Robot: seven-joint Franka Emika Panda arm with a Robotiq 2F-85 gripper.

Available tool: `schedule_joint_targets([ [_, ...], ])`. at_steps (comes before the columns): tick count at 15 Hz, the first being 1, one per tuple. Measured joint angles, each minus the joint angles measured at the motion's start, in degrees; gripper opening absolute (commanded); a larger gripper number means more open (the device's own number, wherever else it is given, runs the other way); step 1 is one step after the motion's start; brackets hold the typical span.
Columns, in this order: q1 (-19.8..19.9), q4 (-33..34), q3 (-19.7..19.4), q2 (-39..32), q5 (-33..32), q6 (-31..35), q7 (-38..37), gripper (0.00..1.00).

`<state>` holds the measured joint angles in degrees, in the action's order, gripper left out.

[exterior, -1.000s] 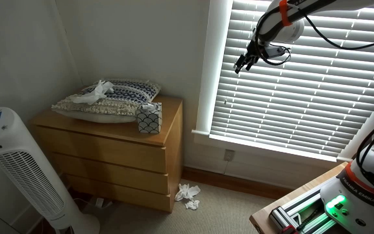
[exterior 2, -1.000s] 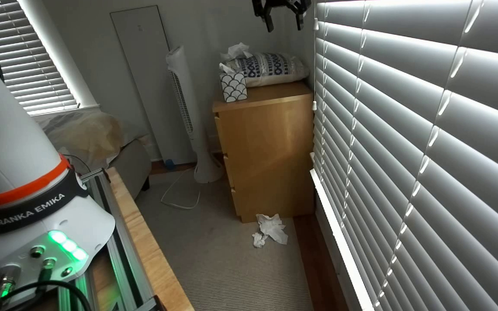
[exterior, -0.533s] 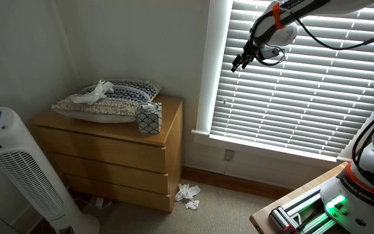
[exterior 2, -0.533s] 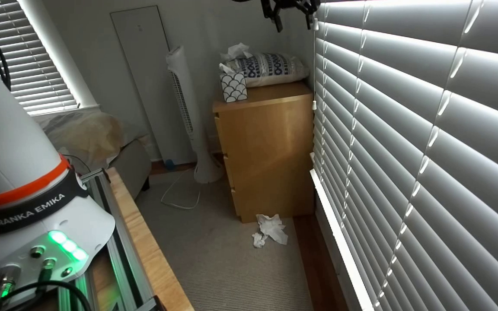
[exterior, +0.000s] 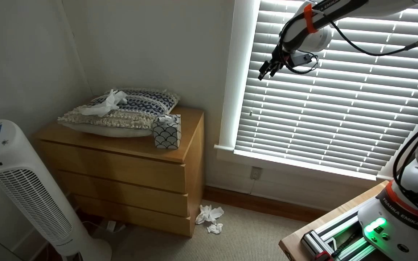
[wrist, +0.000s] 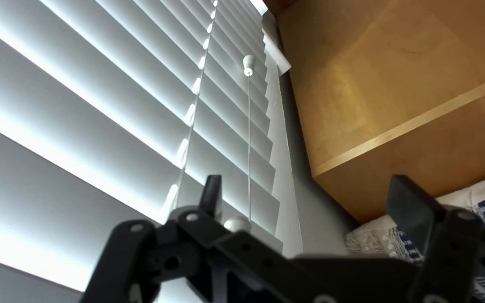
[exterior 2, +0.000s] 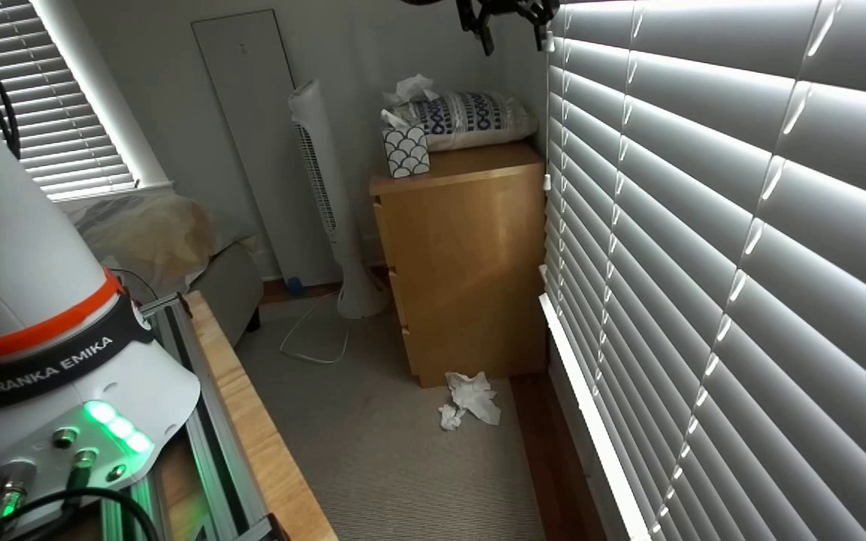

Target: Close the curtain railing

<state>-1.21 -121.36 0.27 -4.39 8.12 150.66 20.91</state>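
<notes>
Claw (exterior 2: 515,48) nearer the blinds (exterior 2: 688,240)

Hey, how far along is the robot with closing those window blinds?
Done: the blinds already hang down to the sill.
In hand: nothing is gripped; the open gripper appears to be near the thin cord with a white knob at its end.
Left: bright light shows between the slats, so they need closing, probably by grasping and pulling that cord.
</notes>
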Motion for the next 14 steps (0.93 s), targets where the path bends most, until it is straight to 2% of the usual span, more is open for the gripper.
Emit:
schedule_joint_targets([
  [4,0.3,0.5,0.2,-1.6,0.9,4.8,-0.3,1.0],
  [7,0.8,1.4,0.8,-3.1,1.9,7.6,-0.3,0.76],
  [8,0.8,1.6,0.8,-3.5,2.4,8.4,-0.3,0.73],
  [10,0.8,2.0,0.9,-4.4,3.4,9.9,-0.1,0.49],
  [13,0.8,2.8,1.0,-5.4,4.1,10.7,0.0,0.27],
  [14,0.8,3.0,1.0,-5.7,4.1,10.9,0.0,0.22],
])
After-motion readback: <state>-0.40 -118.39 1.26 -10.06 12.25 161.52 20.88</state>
